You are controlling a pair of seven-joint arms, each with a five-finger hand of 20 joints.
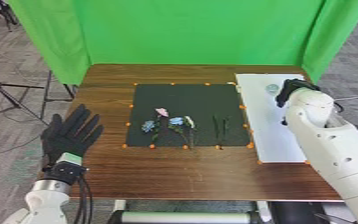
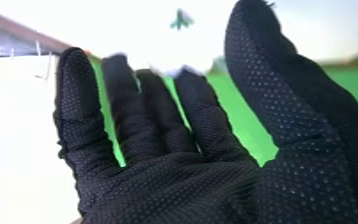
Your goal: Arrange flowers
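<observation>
My left hand [image 1: 67, 136] is held in the air with straight fingers at the table's left edge. My right hand [image 1: 295, 91] is over the far part of the white board, just right of a small clear glass vessel [image 1: 272, 89]. In the right wrist view, my right hand [image 2: 171, 182] has extended fingers and the thumb apart from them, with no hold on anything visible. On the dark mat lie a pink flower [image 1: 162, 112], a blue flower [image 1: 149, 126], another blue flower [image 1: 176, 121], a white flower [image 1: 190, 121] and green stems [image 1: 220, 127].
Orange dots mark the edges of the dark mat [image 1: 186, 92] and the white board [image 1: 278, 145]. The brown table [image 1: 167, 175] surrounds them. A green curtain [image 1: 189, 32] hangs behind the table's far edge.
</observation>
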